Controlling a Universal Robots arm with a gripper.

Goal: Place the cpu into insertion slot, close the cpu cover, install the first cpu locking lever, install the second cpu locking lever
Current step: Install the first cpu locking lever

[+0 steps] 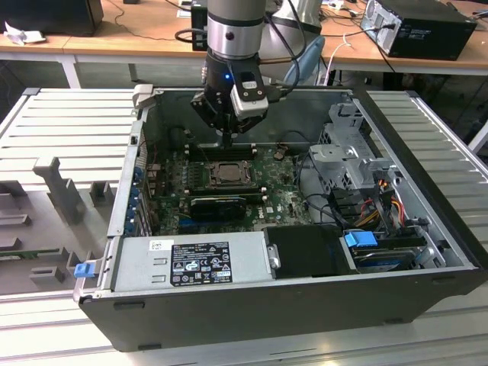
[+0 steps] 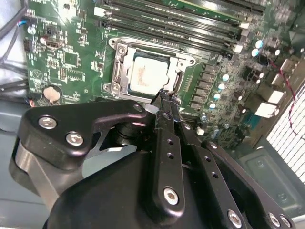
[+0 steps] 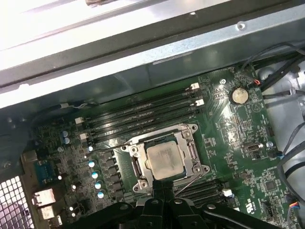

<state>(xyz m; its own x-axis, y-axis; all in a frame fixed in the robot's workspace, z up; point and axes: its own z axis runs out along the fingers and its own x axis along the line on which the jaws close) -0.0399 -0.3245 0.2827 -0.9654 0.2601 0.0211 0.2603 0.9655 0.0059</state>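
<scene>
The arm reaches down into an open computer case (image 1: 305, 313) that lies on a ribbed grey desk (image 1: 69, 114). Its pincer (image 1: 229, 145) hangs low over the green motherboard (image 1: 282, 200), just beside the insertion slot (image 2: 113, 86). In the second wrist view the pincer (image 2: 164, 98) has its two black fingers (image 2: 167, 143) drawn together so the tips meet, right at the edge of the socket's frame. Whether anything thin is caught between the tips cannot be told. The cpu (image 2: 145, 76) sits flat inside the slot, its pale metal face up. The cpu cover (image 2: 143, 47) lies down around the chip, which shows through the cover's square window. In the first wrist view the cpu (image 3: 162, 160) lies squarely within the cover (image 3: 188, 151), close to the pincer (image 3: 164, 186). A thin wire lever (image 3: 190, 183) angles away from the socket near the fingertips. Another wire lever (image 3: 107, 147) stretches out from the opposite side, toward a row of small capacitors (image 3: 93, 174). Long black memory slots (image 3: 143, 112) run alongside the socket, and a round coin cell (image 3: 238, 95) sits farther off on the board. In the exterior view a black graphics card (image 1: 217, 204) lies just beside the socket, between it and the grey power supply (image 1: 194, 263).
</scene>
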